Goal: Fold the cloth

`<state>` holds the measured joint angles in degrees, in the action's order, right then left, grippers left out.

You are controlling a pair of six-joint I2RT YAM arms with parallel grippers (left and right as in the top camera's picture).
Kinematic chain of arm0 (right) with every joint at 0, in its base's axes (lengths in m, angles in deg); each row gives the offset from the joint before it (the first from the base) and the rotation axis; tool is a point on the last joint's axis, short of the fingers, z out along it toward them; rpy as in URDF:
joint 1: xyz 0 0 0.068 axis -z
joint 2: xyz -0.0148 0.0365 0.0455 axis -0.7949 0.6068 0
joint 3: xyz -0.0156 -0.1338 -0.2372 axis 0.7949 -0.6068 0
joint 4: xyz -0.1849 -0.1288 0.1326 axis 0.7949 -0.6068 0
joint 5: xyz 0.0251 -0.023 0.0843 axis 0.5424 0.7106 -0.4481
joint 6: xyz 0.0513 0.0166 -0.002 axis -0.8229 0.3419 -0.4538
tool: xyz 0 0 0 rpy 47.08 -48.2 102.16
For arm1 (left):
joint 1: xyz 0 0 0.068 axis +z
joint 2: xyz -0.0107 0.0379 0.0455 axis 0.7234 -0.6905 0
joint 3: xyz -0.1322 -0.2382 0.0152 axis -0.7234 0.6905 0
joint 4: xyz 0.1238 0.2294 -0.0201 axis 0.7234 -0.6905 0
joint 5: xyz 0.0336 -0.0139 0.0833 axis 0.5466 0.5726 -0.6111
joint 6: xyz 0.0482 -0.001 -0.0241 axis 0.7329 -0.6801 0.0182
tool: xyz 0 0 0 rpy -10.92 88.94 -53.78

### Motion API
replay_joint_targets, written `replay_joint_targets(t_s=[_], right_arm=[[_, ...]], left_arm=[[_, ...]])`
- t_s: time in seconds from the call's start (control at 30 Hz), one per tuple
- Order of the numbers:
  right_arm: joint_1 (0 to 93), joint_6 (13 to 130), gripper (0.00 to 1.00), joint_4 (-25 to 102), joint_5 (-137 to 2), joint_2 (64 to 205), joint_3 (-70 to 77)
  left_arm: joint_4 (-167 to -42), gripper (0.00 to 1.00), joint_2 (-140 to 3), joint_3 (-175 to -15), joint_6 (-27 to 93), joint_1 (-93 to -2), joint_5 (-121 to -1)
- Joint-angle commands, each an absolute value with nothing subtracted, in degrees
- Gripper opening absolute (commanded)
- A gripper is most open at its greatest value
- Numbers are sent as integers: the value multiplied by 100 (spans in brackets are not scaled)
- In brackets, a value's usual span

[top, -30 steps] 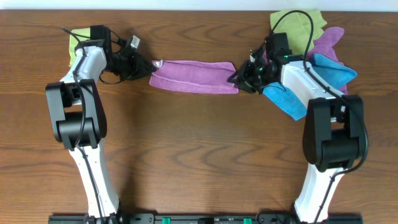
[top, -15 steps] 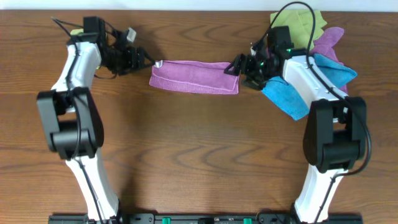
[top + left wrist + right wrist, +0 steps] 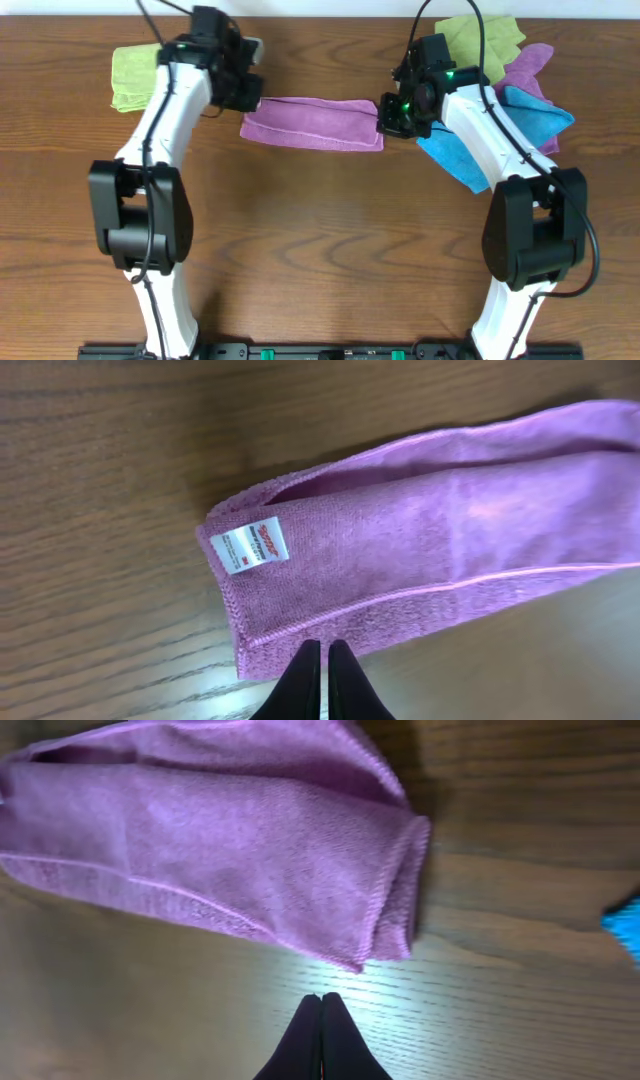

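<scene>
While both arms were reached from the near edge across the table (image 3: 320, 250), the cloth (image 3: 312, 123) was seen folded into a long strip, laid left to right between the 2 grippers. Its white tag (image 3: 250, 545) was shown at the left end. The left gripper (image 3: 318, 655) was pressed together, empty, at that end; the right gripper (image 3: 321, 1010) likewise, just beside the right end. Farther right, a blue cloth (image 3: 455, 160), a second purple cloth (image 3: 530, 62) and a green cloth (image 3: 478, 38) were piled; another green cloth (image 3: 133, 78) was laid far left.
</scene>
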<state>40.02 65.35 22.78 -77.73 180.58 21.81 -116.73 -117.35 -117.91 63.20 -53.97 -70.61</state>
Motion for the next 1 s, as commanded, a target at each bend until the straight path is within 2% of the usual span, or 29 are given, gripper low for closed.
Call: replay_joint_targets(t_s=[0.0, 0.1, 0.37, 0.6, 0.8, 0.97], right_arm=[[3965, 6673, 2, 2201, -7404, 17968, 2246], [3943, 6754, 2, 2138, -7240, 17968, 2246], [3928, 6780, 2, 2103, -7126, 17968, 2246], [3926, 6776, 2, 2098, -7050, 17968, 2246], [3915, 6780, 1, 2096, -6999, 17968, 2246], [3814, 6885, 2, 2149, -6859, 17968, 2246]], left_arm=[[-11669, 6, -11958, -11828, 6410, -5530, -8117], [-11599, 6, -12124, -11828, 6404, -5653, -8528], [-11249, 6, -12554, -11828, 6087, -5697, -8570], [-11089, 6, -12944, -11828, 6063, -5699, -7999], [-11446, 6, -13086, -11826, 6065, -5697, -8017], [-12208, 6, -13086, -11826, 6067, -5664, -8045]])
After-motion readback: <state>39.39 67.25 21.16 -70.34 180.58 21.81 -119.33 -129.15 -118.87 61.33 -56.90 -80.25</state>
